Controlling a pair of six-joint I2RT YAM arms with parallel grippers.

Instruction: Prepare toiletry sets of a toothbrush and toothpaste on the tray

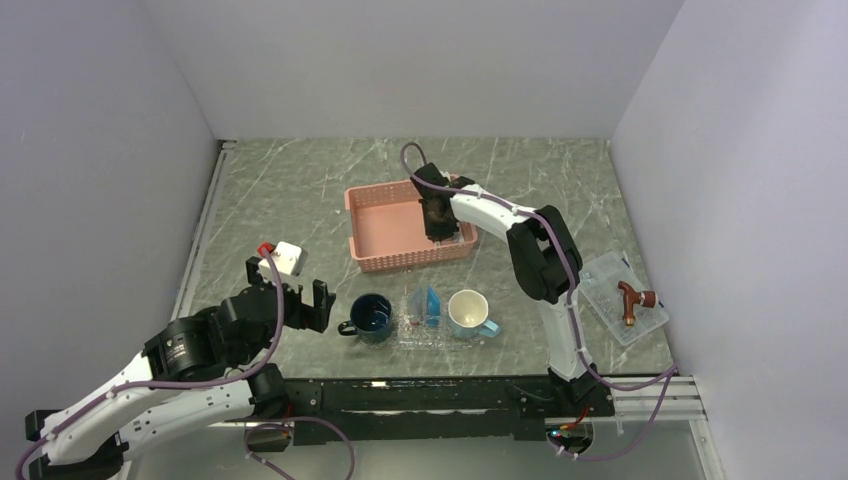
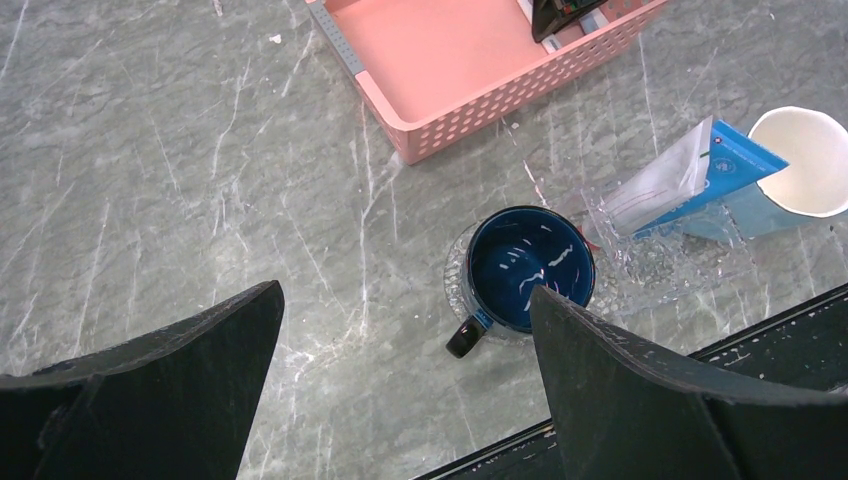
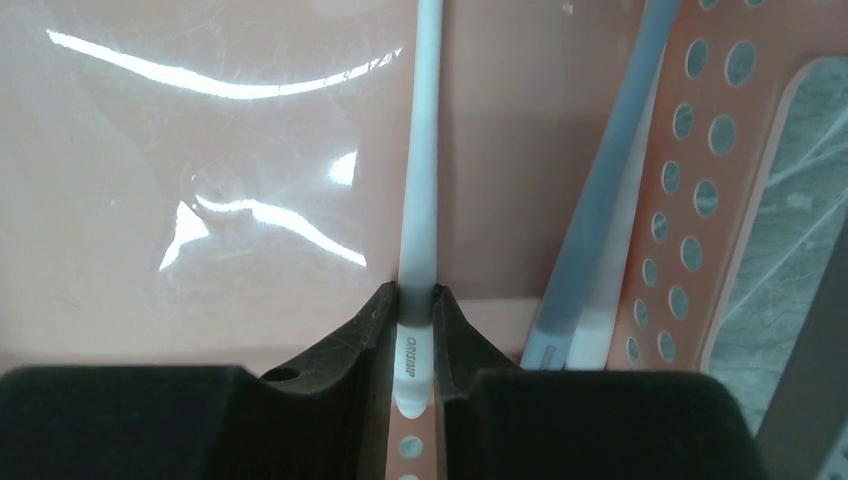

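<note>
My right gripper (image 3: 417, 300) reaches into the pink basket (image 1: 385, 225) and is shut on the handle end of a white toothbrush (image 3: 422, 180), which lies along the basket floor. A second white toothbrush (image 3: 600, 220) lies beside it against the basket's perforated wall. The clear glittery tray (image 2: 655, 275) sits near the front edge and holds the blue toothpaste (image 2: 745, 165), leaning. A white camera mount with a red end (image 1: 283, 257) sits on my left gripper (image 1: 303, 303). That gripper (image 2: 405, 290) is open and empty above bare table, left of the tray.
A dark blue mug (image 2: 530, 262) stands at the tray's left end and a white mug (image 2: 812, 160) at its right end. A clear rectangular box with a brown piece (image 1: 625, 297) lies at the right edge. Grey walls enclose the table.
</note>
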